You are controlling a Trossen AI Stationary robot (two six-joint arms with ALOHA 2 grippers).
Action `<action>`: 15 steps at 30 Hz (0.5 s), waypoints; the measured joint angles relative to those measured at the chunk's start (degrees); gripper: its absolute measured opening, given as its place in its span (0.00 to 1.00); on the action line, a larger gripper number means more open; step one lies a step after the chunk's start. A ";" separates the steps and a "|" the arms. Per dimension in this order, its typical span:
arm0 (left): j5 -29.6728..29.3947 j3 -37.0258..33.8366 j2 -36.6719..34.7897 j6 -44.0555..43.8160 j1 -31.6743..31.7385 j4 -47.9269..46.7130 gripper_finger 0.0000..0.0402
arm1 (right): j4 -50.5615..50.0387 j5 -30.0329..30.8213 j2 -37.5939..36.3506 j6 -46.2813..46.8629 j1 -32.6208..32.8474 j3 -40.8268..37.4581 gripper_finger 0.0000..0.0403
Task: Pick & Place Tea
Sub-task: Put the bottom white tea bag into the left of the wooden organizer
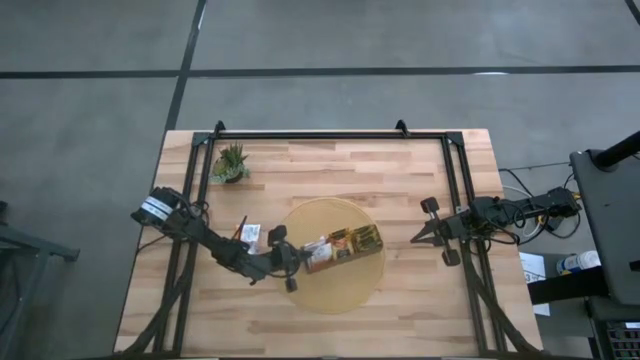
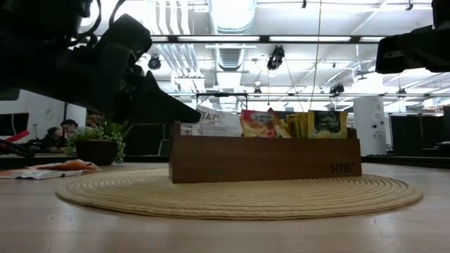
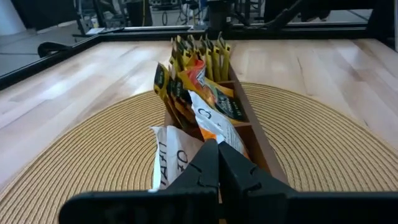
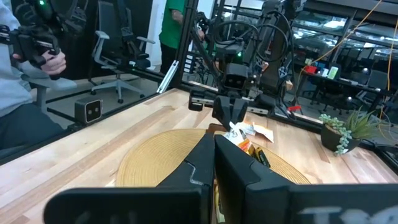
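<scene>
Both hands are clenched on nothing, and the left hand, hovering at the tray end, could knock the leaning tea sachets out.

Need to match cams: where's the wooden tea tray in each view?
High view: wooden tray lies slanted on the round mat, just ahead of the left claw.
Low view: tray at centre, side on, standing on the mat.
Left wrist view: tray runs away from the shut claw, sachets upright inside.
Right wrist view: mostly hidden behind the right claw.
Shared landmark: the mat.
</scene>
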 joint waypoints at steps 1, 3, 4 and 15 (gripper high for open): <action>0.02 0.00 -0.01 0.32 -0.10 -0.01 0.00 | 0.00 -0.01 0.00 -0.01 0.00 0.00 0.02; 0.03 0.00 -0.20 1.48 -0.38 -0.24 0.00 | 0.00 0.00 0.00 0.00 0.00 0.02 0.02; 0.12 0.00 -0.50 1.94 -0.54 -0.51 0.00 | 0.00 -0.02 0.00 0.00 0.00 0.00 0.02; -1.60 -0.13 -9.48 -0.14 -1.82 -13.39 0.26 | 0.00 0.00 0.00 0.00 0.00 0.00 0.02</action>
